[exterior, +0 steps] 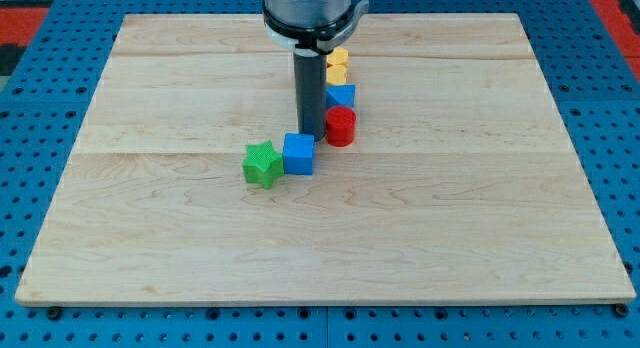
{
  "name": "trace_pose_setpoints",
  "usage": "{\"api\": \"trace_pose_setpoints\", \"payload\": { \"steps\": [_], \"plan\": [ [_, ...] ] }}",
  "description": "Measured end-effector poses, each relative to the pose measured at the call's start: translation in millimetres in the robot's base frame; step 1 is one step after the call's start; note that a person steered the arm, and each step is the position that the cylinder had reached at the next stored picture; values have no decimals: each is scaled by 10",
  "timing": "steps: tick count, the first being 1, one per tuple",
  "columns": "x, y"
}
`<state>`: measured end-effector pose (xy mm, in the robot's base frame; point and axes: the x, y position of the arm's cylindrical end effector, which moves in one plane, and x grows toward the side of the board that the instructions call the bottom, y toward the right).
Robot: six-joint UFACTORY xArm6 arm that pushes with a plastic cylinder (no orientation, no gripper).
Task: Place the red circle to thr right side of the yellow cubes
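The red circle block [340,126] stands near the middle of the wooden board [150,188]. Just above it in the view is a blue block [342,96], and above that a yellow block [338,63], partly hidden by the arm. My tip [311,136] is at the red circle's left side, close to it or touching it. A blue cube [298,154] lies just below and left of my tip, with a green star block [262,164] touching its left side.
The arm's grey body [306,10] hangs over the board's top middle and hides part of the yellow block. Blue pegboard [40,138] surrounds the board.
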<state>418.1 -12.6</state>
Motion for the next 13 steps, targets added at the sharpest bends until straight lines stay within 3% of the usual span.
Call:
{"api": "trace_pose_setpoints", "payload": {
  "steps": [2, 6, 8, 11, 13],
  "plan": [
    [-13, -86],
    [-7, 668],
    [211, 1034],
    [-422, 965],
    [-521, 1036]
  ]
}}
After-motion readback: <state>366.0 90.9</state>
